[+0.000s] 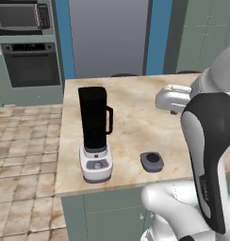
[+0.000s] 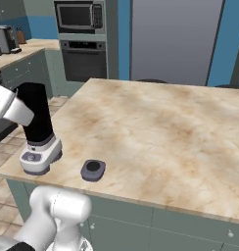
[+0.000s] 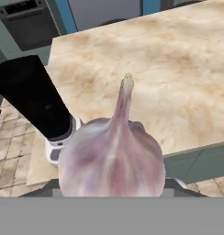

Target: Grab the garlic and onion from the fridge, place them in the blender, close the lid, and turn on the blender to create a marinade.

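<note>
Garlic [image 3: 111, 158], small, light and papery, sits up close at the gripper, likely pinched round its fat middle though the fingers are hidden, above the counter [image 3: 178, 69] right of the blender [image 3: 33, 98].

We see the pale purple garlic bulb [image 3: 111, 156] hiding the gripper's fingertips and the light-grey blender base [image 3: 58, 147].

Open blender [image 1: 94, 122] mouth, lid [image 1: 151, 161] aside
</note>
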Controlling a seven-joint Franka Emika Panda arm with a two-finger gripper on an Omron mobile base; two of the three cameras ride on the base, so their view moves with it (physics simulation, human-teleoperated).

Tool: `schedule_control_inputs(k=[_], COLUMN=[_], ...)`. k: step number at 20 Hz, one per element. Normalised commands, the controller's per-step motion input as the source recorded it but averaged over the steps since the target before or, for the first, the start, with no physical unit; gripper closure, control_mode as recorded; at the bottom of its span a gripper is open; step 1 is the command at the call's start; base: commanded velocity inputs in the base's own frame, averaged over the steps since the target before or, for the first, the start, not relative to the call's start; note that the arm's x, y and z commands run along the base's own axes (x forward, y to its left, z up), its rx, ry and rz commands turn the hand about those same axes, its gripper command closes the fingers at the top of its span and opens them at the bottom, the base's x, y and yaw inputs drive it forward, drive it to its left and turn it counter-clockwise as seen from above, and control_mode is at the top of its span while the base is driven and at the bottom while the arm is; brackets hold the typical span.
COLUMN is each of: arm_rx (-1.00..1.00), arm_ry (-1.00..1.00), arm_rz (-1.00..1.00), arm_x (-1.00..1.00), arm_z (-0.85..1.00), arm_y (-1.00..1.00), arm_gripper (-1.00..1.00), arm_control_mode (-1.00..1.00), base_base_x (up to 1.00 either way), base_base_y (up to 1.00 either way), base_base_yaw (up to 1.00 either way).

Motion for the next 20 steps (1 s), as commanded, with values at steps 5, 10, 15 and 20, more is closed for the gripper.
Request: schedule_control_inputs(k=[5,10,15,20], arm_rx=[0.00,0.00,0.00,0.00], arm_ry=[-0.12,0.00,0.12,0.17], arm_rz=[0.09,0.10,0.11,0.09], arm_x=[0.44,0.63,0.93,0.99], arm_z=[0.30,0.06,-0.33,-0.37], arm_y=[0.37,0.69,0.65,0.42], arm_gripper=[1.00,1.00,1.00,1.00], arm_control_mode=[-1.00,-1.00,-1.00,-1.00], base_base_x=[0.00,0.00,0.00,0.00], base_base_y=[0.00,0.00,0.00,0.00], base_base_yaw=[0.00,0.00,0.00,0.00])
